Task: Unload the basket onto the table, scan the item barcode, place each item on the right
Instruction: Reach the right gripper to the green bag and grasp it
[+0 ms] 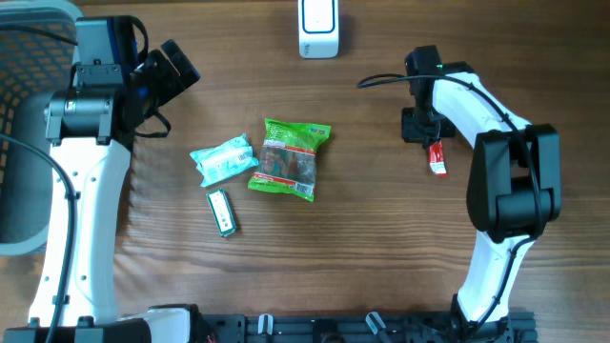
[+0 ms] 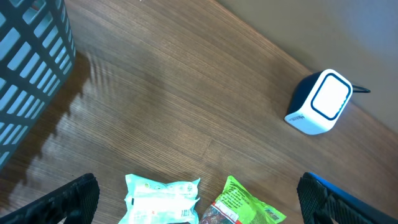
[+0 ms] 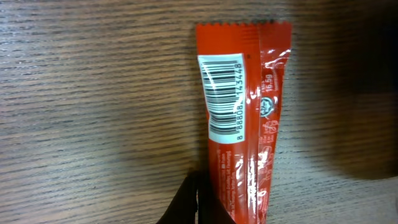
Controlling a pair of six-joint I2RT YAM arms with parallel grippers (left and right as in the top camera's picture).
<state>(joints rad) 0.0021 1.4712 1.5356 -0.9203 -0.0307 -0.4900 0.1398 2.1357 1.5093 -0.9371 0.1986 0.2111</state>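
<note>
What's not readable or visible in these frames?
Red packet lower end, and any grip on it: right wrist, cut by bottom edge.
Slim green item label: overhead, too small.
Green bag, teal packet: left wrist, cut by bottom edge.

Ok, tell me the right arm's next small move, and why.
Probably opening the gripper. The right gripper looks shut beside a long edge of the red packet, which lies flat on the table with its barcode up. Opening the gripper would ready it for a grasp.
</note>
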